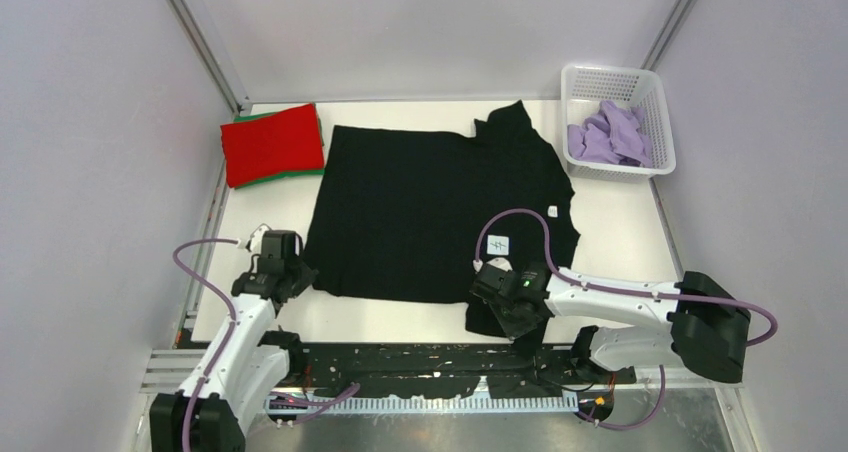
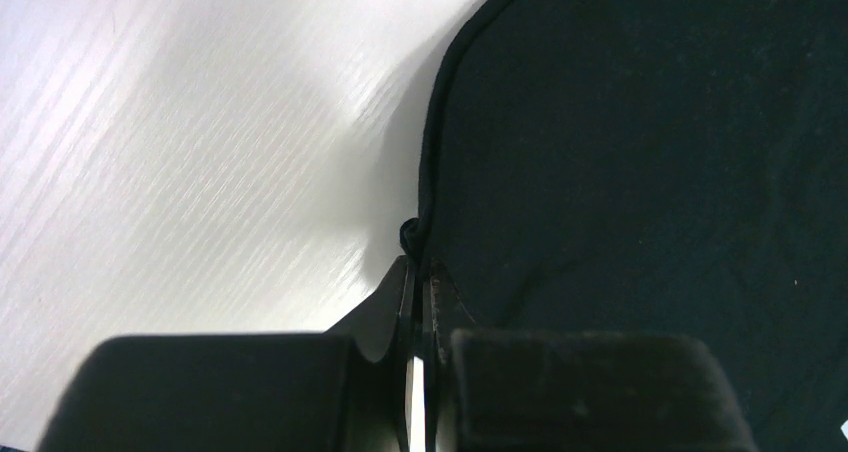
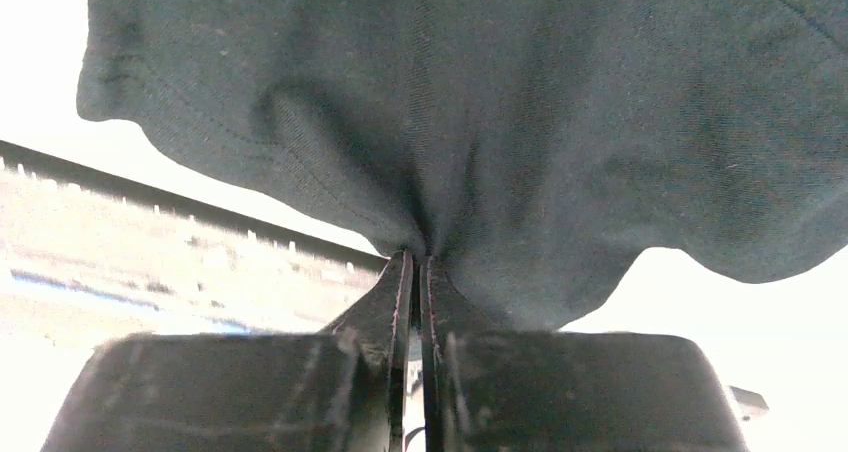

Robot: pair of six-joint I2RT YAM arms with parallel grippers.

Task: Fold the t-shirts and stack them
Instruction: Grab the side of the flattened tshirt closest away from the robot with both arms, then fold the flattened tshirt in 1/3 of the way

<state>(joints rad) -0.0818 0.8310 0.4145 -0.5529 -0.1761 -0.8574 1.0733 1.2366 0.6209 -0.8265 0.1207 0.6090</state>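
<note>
- Top external view: black t-shirt [image 1: 430, 202] lies spread flat in the middle of the tabletop [image 1: 620, 237], with its white tag [image 1: 498, 244] on the near-right part.
- Red t-shirt [image 1: 272, 144] sits folded on the green t-shirt [image 1: 300, 174] at far left. Lavender t-shirt [image 1: 610, 134] is crumpled in the white basket [image 1: 662, 112] at far right.
- Step in hand, my read: both arms take the near edge of the black shirt for a first fold away from the bases.
- Left gripper [image 2: 418, 264]: fingers pressed together, pinching the hem at the near-left corner. It has only a thin bite of the edge.
- Right gripper [image 3: 417, 260]: pressed together on a bunch of black cloth at the near-right. Pleats gather at the tips and loose lobes drape on each side.
- To do it well: raise both ends together and level, and keep the edge taut between them.
- Go slow on the left, since that thin bite could slip.
- The bunched right hold may carry wrinkles into the fold, so lay the cloth down smoothly.
- Pose: left arm reaches forward and low from its base, wrist aimed at the shirt corner.
- Right arm lies low along the near edge, forearm running leftward from its base, wrist turned toward the shirt.
</note>
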